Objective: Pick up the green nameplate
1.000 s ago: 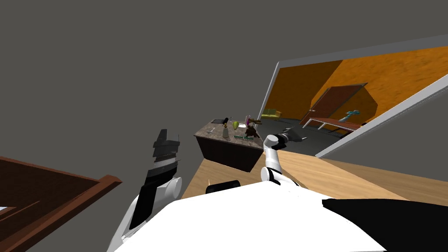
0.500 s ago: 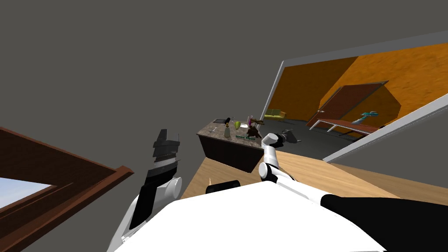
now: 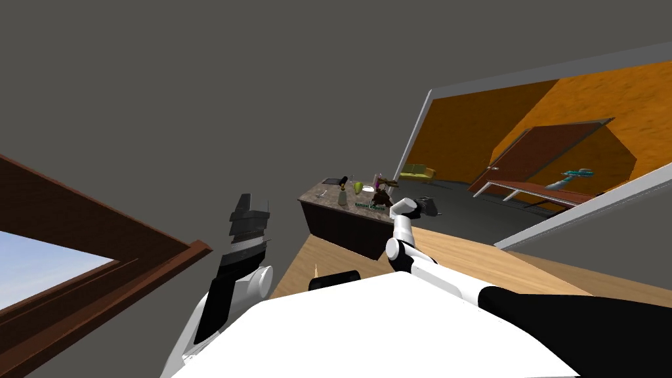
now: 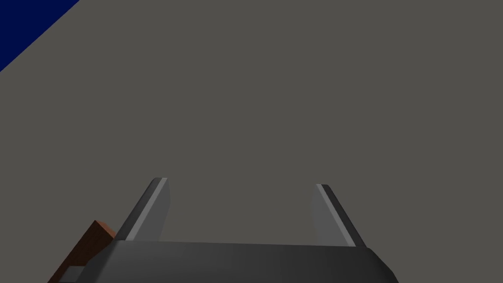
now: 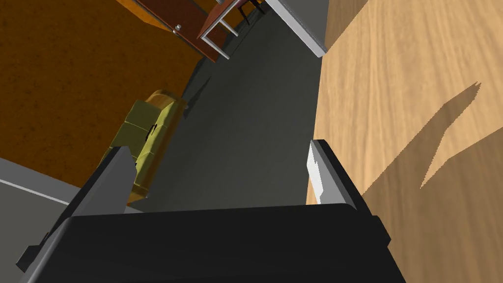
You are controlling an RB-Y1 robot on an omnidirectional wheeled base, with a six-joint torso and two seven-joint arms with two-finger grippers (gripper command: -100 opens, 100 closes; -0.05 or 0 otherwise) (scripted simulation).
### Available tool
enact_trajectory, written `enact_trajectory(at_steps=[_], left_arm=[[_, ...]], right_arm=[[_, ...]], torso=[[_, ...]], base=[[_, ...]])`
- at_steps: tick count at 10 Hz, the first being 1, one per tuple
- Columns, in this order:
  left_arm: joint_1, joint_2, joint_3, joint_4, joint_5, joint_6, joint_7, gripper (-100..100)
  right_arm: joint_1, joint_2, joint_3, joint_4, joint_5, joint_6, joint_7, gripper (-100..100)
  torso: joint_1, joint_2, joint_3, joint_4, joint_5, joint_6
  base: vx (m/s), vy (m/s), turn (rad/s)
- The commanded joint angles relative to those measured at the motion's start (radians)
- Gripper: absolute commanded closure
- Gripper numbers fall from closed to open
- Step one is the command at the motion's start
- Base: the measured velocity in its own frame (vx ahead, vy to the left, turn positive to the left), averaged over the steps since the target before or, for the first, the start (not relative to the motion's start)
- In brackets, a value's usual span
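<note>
In the middle of the head view we see a desk (image 3: 341,230) with a dark front and a mottled top, carrying a dark flat slab (image 3: 331,181), a bottle-like figure (image 3: 342,195), a yellow-green item (image 3: 357,187) and a brown object (image 3: 378,195). A brown window frame (image 3: 131,262) crosses the lower left. At right, a grey-framed opening shows orange walls, a brown door (image 3: 551,151), a red-topped table (image 3: 531,190) and a yellow-green sofa (image 3: 418,172). A light wooden floor (image 3: 459,252) lies below.
</note>
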Motion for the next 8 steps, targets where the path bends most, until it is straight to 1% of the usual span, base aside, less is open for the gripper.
enact_trajectory(at_steps=[1, 2, 3, 4, 5, 6, 7, 8], left_arm=[[0.0, 0.0, 0.0, 0.0, 0.0, 0.0, 0.0, 0], [0.0, 0.0, 0.0, 0.0, 0.0, 0.0, 0.0, 0], [0.0, 0.0, 0.0, 0.0, 0.0, 0.0, 0.0, 0], [0.0, 0.0, 0.0, 0.0, 0.0, 0.0, 0.0, 0], [0.0, 0.0, 0.0, 0.0, 0.0, 0.0, 0.0, 0], [0.0, 0.0, 0.0, 0.0, 0.0, 0.0, 0.0, 0], [0.0, 0.0, 0.0, 0.0, 0.0, 0.0, 0.0, 0], [0.0, 0.0, 0.0, 0.0, 0.0, 0.0, 0.0, 0]], right_arm=[[-0.049, -0.006, -0.025, 0.05, -0.05, -0.025, -0.03, -100], [-0.049, -0.006, -0.025, 0.058, -0.084, -0.025, -0.03, -100], [-0.092, -0.011, -0.048, 0.098, -0.116, -0.048, -0.05, -100], [-0.093, -0.011, -0.048, 0.105, -0.145, -0.048, -0.05, -100], [-0.093, -0.011, -0.048, 0.105, -0.159, -0.048, -0.05, -100], [-0.135, -0.016, -0.07, 0.143, -0.2, -0.07, -0.069, -100], [-0.136, -0.016, -0.07, 0.15, -0.231, -0.07, -0.069, -100], [-0.177, -0.021, -0.09, 0.194, -0.259, -0.091, -0.088, -100]], torso=[[0.0, 0.0, 0.0, 0.0, 0.0, 0.0], [0.0, 0.0, 0.0, 0.0, 0.0, -0.001], [0.0, 0.0, 0.0, 0.0, 0.0, 0.0], [0.0, 0.001, 0.0, 0.0, 0.0, -0.001], [0.0, 0.001, 0.0, 0.0, 0.0, 0.0], [0.0, 0.0, 0.0, 0.0, 0.0, 0.0], [0.0, 0.0, 0.0, 0.0, 0.0, -0.001], [0.0, 0.0, 0.0, 0.0, 0.0, 0.0]], base=[[-0.028, -0.011, 0.123], [-0.028, -0.015, 0.12], [-0.043, -0.014, 0.172], [-0.033, -0.014, 0.095], [-0.011, -0.006, -0.012], [-0.021, -0.008, 0.16], [-0.025, -0.011, 0.092], [-0.035, -0.011, 0.137]])
